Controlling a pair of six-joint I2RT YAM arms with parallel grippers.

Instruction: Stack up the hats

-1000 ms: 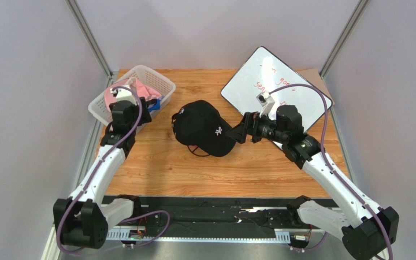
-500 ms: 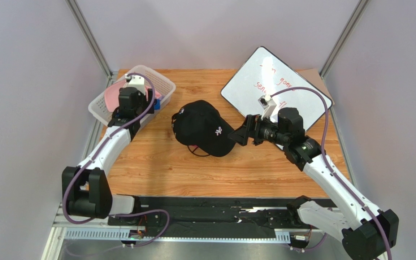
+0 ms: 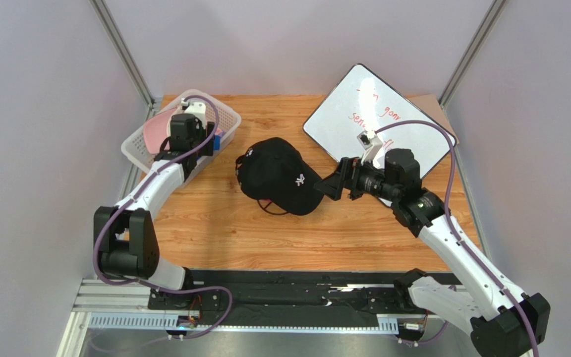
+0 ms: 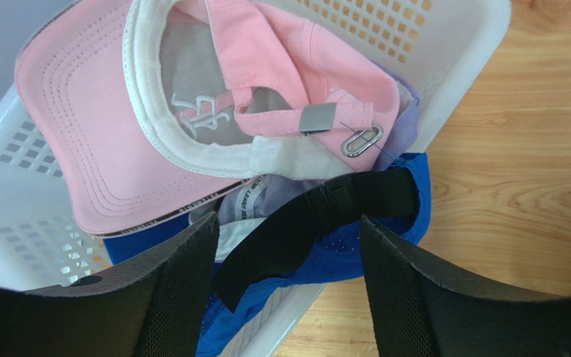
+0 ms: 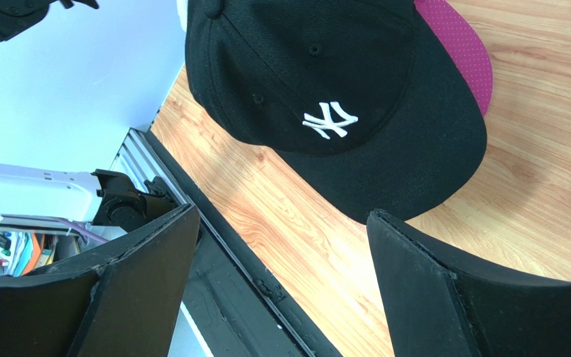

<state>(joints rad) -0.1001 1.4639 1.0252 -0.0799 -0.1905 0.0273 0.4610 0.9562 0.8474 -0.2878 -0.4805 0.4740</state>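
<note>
A black hat with a white NY logo (image 3: 277, 175) (image 5: 326, 82) lies on the wooden table, and a magenta hat's brim (image 5: 456, 52) shows from under it. In the white basket (image 3: 141, 149) (image 4: 445, 44) a light pink hat (image 4: 87, 111) lies upside down on a lavender hat (image 4: 409, 123) and a royal blue hat (image 4: 393, 242). My left gripper (image 3: 200, 145) (image 4: 287, 230) hangs open over the basket's near corner, its jaws either side of the blue hat's black strap (image 4: 318, 219). My right gripper (image 3: 331, 183) (image 5: 281, 223) stands open just right of the black hat's brim, holding nothing.
A whiteboard (image 3: 381, 108) with red writing lies at the back right, behind the right arm. The table's front rail (image 5: 214, 253) runs below the right gripper. Grey walls close in both sides.
The left arm has reached farther over the basket, toward its right side, and its jaws have narrowed a little. The right arm has barely shifted.
</note>
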